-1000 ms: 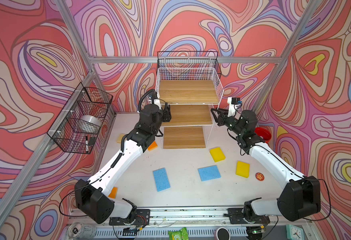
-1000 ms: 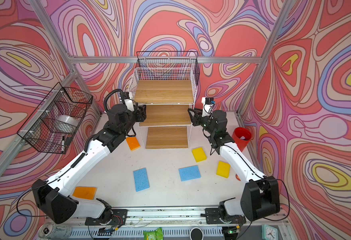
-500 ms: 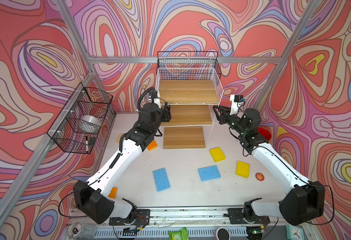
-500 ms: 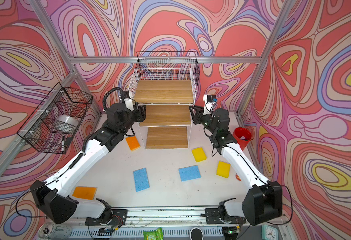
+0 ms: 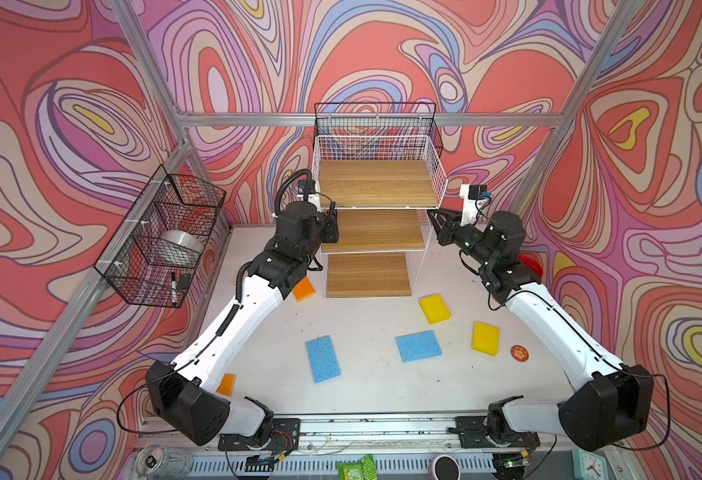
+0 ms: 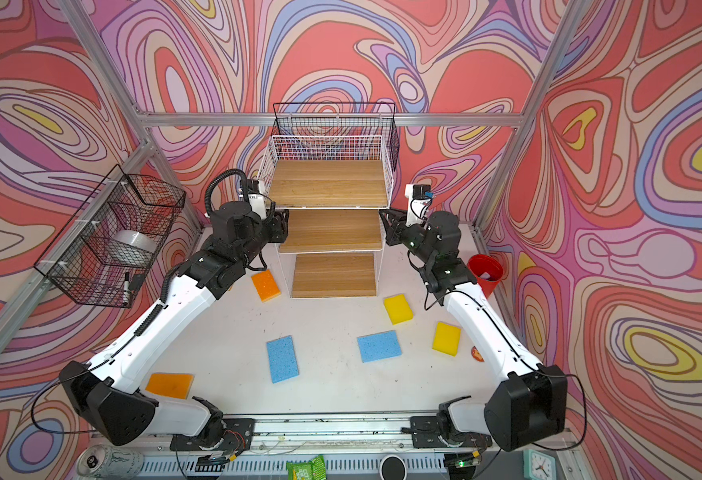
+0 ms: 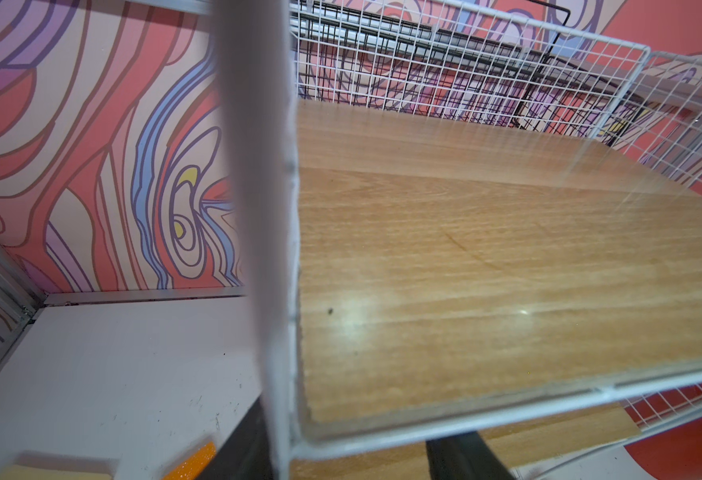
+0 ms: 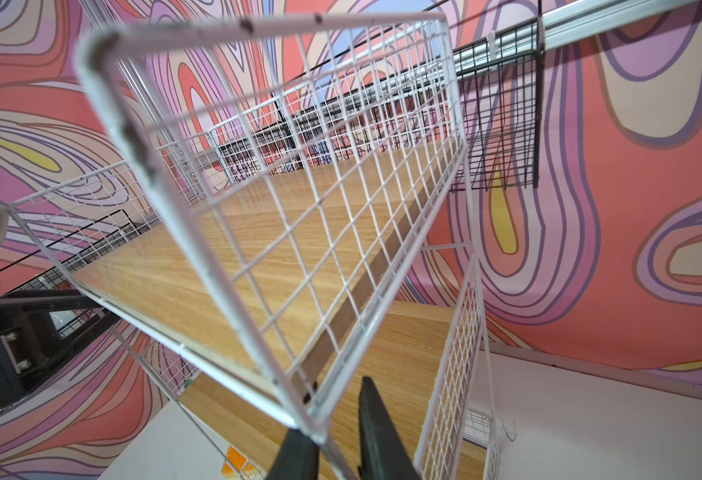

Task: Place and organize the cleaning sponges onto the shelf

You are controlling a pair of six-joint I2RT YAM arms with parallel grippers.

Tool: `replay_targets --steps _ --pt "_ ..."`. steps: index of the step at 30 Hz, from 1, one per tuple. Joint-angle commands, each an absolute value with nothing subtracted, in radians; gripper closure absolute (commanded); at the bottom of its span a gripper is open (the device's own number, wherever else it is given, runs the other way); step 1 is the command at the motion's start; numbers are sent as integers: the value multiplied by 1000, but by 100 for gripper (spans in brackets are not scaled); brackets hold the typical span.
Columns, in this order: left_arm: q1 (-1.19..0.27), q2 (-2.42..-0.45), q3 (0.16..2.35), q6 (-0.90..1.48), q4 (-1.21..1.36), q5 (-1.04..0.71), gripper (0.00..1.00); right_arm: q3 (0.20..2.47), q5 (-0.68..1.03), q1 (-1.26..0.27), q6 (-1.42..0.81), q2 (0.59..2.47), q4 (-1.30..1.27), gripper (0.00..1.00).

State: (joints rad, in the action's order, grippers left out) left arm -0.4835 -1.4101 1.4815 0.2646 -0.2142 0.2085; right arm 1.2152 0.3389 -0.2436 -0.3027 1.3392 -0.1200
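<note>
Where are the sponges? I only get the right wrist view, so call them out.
Observer: Every sponge I see lies on the table, none on the shelf.
Operator: Name the one nearest my arm.
Observer: A yellow sponge lies beside the right forearm, next to a small red disc.
Operator: Report the left gripper.
Observer: The left gripper has its fingers either side of the shelf's left front upright.
</note>
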Motion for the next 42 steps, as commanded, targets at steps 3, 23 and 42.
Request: replay_targets --steps 3,23,42 --pt "-482 -1412 1533 268 -169 184 27 1262 328 -249 -300 1334 -144 56" --pt "-482 -1180 1371 300 -257 220 0 1177 270 -250 -250 1183 -68 2" --pt "-485 -843 955 523 -584 204 8 979 166 -250 -398 907 275 2"
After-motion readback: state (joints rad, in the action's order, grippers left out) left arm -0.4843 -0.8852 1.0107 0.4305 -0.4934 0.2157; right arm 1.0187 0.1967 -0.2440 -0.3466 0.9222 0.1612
